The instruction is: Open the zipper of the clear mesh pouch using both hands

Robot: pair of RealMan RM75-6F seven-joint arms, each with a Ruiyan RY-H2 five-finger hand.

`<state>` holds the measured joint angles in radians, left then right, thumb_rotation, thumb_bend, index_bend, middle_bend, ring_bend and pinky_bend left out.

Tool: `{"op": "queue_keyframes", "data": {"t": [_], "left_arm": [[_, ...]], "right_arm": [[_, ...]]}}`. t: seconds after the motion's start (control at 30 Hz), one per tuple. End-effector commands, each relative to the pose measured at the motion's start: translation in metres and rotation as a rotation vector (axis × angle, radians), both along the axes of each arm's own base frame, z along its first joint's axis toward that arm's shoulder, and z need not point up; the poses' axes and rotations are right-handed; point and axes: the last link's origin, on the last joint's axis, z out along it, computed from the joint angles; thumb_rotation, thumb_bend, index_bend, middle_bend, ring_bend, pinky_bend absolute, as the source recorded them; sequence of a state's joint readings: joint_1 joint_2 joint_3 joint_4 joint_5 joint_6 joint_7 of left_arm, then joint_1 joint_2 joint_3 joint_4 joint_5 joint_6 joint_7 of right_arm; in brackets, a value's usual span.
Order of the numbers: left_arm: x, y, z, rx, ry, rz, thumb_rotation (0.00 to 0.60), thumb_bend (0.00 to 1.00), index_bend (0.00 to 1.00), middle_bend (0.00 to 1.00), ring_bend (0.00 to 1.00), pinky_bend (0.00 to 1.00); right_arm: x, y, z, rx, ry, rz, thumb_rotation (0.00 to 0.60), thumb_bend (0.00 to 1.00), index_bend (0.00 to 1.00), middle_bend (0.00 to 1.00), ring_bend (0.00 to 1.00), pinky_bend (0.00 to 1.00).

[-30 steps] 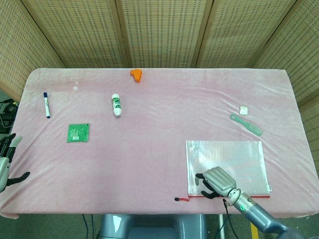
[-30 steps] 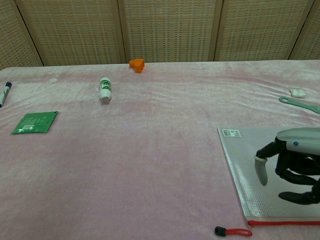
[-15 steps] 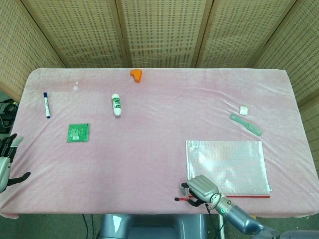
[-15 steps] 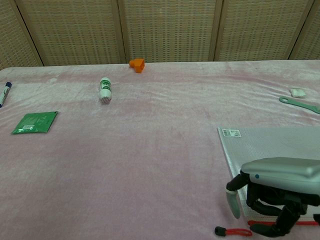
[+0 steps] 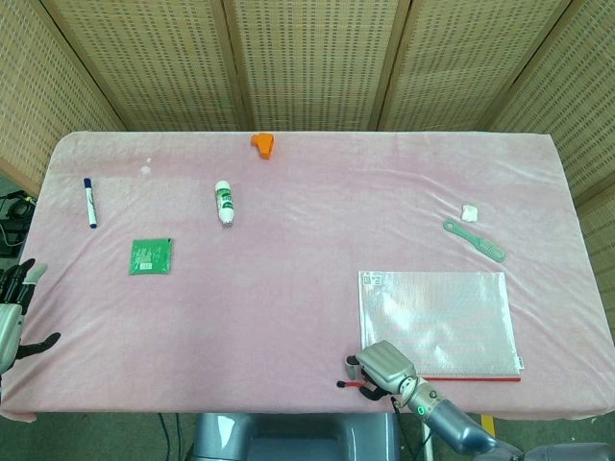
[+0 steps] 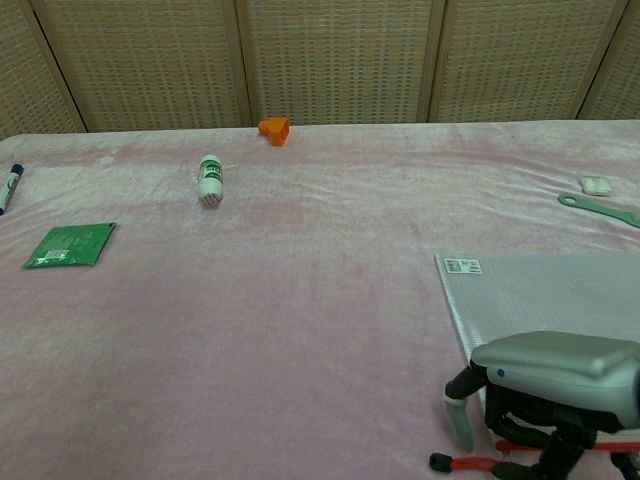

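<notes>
The clear mesh pouch [image 5: 437, 312] lies flat at the table's near right, its red zipper [image 5: 480, 378] along the front edge. The red pull cord with a black tip [image 6: 470, 463] sticks out to the left of the pouch's corner. My right hand [image 6: 555, 375] hovers over that corner, its thumb [image 6: 460, 425] pointing down beside the cord and the dark fingers curled just over it; the cord looks untouched. In the head view the right hand [image 5: 384, 365] covers the pouch's near left corner. My left hand [image 5: 12, 312] hangs off the table's left edge with fingers spread, holding nothing.
A green packet [image 5: 151, 255], a blue-capped marker [image 5: 89, 202] and a white tube [image 5: 224, 203] lie on the left half. An orange piece [image 5: 262, 143] sits at the back. A green comb [image 5: 475, 240] and a white eraser [image 5: 470, 212] lie beyond the pouch.
My right hand slid off the pouch's middle, leftward and toward the front edge, down to the zipper pull at the corner. The pouch and left hand stayed put.
</notes>
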<state>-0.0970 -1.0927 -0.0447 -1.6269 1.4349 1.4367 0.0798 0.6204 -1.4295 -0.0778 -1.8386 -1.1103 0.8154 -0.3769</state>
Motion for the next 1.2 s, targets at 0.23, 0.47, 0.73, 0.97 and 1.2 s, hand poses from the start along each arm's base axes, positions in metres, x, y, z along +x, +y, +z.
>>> {"op": "queue_keyframes", "data": {"t": [0.23, 0.47, 0.73, 0.97, 1.2], "left_arm": [[-0.0003, 0.0001, 0.0002, 0.000, -0.002, 0.001, 0.600, 0.00, 0.00, 0.00, 0.00, 0.00], [-0.0007, 0.0004, 0.0017, 0.003, -0.007, 0.002, 0.600, 0.00, 0.00, 0.00, 0.00, 0.00], [-0.0007, 0.0004, 0.0019, 0.001, -0.008, 0.002, 0.600, 0.00, 0.00, 0.00, 0.00, 0.00], [-0.0008, 0.0002, 0.0017, 0.002, -0.006, 0.002, 0.600, 0.00, 0.00, 0.00, 0.00, 0.00], [-0.0008, 0.0004, 0.0012, 0.001, -0.005, 0.002, 0.600, 0.00, 0.00, 0.00, 0.00, 0.00]], "right_arm": [[0.0033, 0.0034, -0.0071, 0.015, 0.000, 0.006, 0.600, 0.54, 0.52, 0.94, 0.92, 1.00], [0.0020, 0.0025, -0.0097, -0.001, 0.009, 0.009, 0.600, 0.54, 0.54, 0.95, 0.92, 1.00], [0.0005, 0.0037, -0.0109, 0.002, 0.023, 0.005, 0.600, 0.55, 0.57, 0.95, 0.92, 1.00], [0.0017, 0.0045, -0.0121, 0.004, 0.013, 0.002, 0.600, 0.58, 0.62, 0.95, 0.93, 1.00], [0.0029, 0.0042, -0.0117, 0.002, -0.006, -0.007, 0.600, 0.64, 0.67, 0.96, 0.93, 1.00]]}}
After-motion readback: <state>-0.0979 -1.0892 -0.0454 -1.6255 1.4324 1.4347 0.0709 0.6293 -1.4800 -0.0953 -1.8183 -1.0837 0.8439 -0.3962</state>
